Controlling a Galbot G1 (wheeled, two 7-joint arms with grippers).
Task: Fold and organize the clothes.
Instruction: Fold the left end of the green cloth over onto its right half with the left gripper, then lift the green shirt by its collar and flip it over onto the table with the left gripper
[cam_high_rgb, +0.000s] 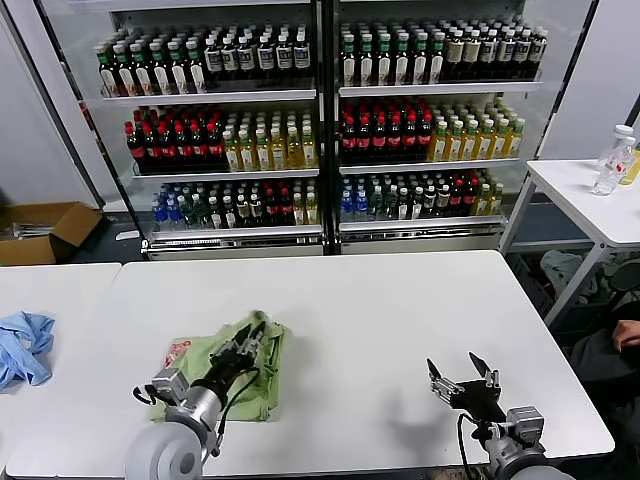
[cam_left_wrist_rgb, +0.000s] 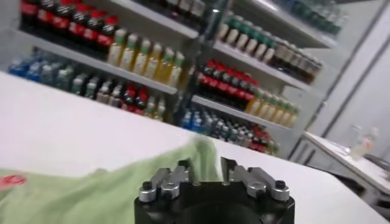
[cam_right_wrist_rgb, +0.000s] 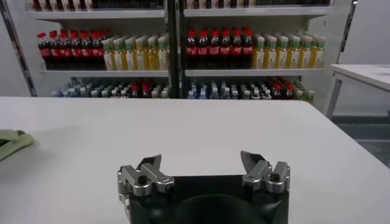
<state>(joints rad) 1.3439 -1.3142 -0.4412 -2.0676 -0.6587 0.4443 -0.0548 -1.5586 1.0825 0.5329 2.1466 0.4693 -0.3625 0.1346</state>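
A soft, rumpled green shirt (cam_high_rgb: 225, 368) lay near the table's (cam_high_rgb: 400, 320) front-left corner; the left gripper (cam_high_rgb: 252, 327) stood parted over it, the right gripper (cam_high_rgb: 462, 372) gaped wide, empty.

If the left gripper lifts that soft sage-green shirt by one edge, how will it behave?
The soft sage-green shirt would probably droop and unfold, since it already lies rumpled in loose folds. It looks thin, so likely light. Pushed by the left gripper, it would probably bunch on the white table rather than slide whole.

left gripper (cam_high_rgb: 255, 330) — fingers parted | right gripper (cam_high_rgb: 463, 368) — fingers wide, idle
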